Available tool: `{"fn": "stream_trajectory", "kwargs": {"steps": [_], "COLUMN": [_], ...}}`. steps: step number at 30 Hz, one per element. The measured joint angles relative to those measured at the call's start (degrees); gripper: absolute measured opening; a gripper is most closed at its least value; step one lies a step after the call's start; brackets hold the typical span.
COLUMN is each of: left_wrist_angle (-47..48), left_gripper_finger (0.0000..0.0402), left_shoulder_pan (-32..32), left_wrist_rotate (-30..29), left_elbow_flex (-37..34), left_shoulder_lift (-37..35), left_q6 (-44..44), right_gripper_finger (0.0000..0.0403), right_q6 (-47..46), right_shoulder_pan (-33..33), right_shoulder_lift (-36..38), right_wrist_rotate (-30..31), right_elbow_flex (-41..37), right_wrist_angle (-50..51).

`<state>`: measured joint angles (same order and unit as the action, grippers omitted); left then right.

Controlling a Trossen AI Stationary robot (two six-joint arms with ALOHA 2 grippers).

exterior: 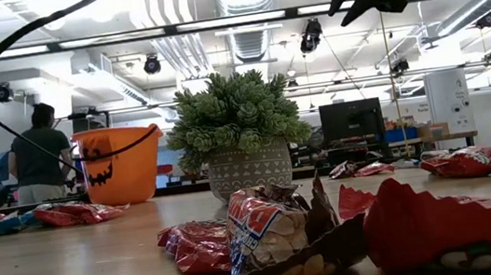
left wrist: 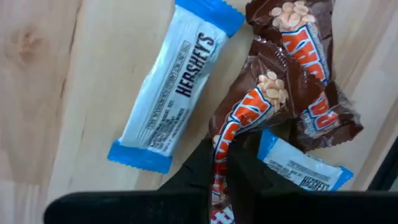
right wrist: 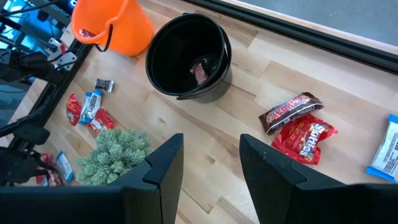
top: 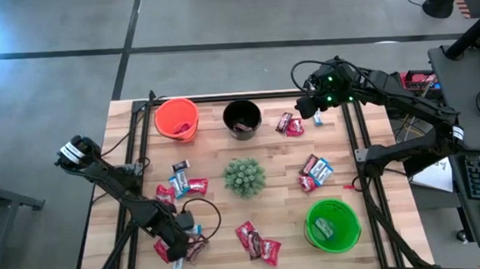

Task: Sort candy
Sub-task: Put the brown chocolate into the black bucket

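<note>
The candy lies scattered on the wooden table (top: 220, 215) in red, light blue and white, and dark brown wrappers. My left gripper (top: 182, 242) is at the near left and points steeply down. It is shut on a dark brown candy (left wrist: 261, 99) in a small heap. A blue-and-white candy (left wrist: 171, 87) lies flat beside it, and another (left wrist: 305, 167) lies under the brown wrappers. My right gripper (right wrist: 211, 168) hangs open high over the far right, above a brown candy (right wrist: 291, 111) and a red one (right wrist: 303, 138). My left gripper pinches one end of the dark brown candy (left wrist: 222, 146) between its two fingers (left wrist: 200, 167). It comes from above, pointing steeply down. The candy lies crumpled on the table, with its other end among the neighbouring wrappers.
An orange bucket (top: 176, 119) and a black bucket (top: 242, 118) holding one candy stand at the far edge. A green bucket (top: 332, 225) stands at the near right. A spiky green plant in a pot (top: 244, 177) sits mid-table. A person (exterior: 36, 154) stands in the room behind.
</note>
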<state>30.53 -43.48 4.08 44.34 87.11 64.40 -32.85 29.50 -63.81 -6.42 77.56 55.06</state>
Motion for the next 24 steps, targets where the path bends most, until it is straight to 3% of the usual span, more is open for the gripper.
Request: {"fn": "stream_trajectory", "kwargs": {"steps": [8, 18, 24], "left_wrist_angle": [-0.41, 14.14, 17.04], "left_gripper_finger": [0.0003, 0.0002, 0.0001], "left_shoulder_pan": [0.00, 0.04, 0.14], "left_wrist_rotate": [0.96, -5.49, -8.25], "left_elbow_flex": [1.29, 10.12, 13.66], "left_shoulder_lift": [-0.15, -0.37, -0.45], "left_q6": [0.63, -2.30, -4.28], "right_gripper_finger": [0.0148, 0.0148, 0.0148], "right_q6": [0.05, 0.05, 0.79], "right_shoulder_pan": [0.00, 0.00, -0.11], "right_shoulder_lift": [0.00, 0.00, 0.00], "right_wrist_rotate": [0.00, 0.00, -0.02], "right_elbow_flex": [0.00, 0.01, 0.02], "right_wrist_angle": [-0.01, 0.01, 0.56]}}
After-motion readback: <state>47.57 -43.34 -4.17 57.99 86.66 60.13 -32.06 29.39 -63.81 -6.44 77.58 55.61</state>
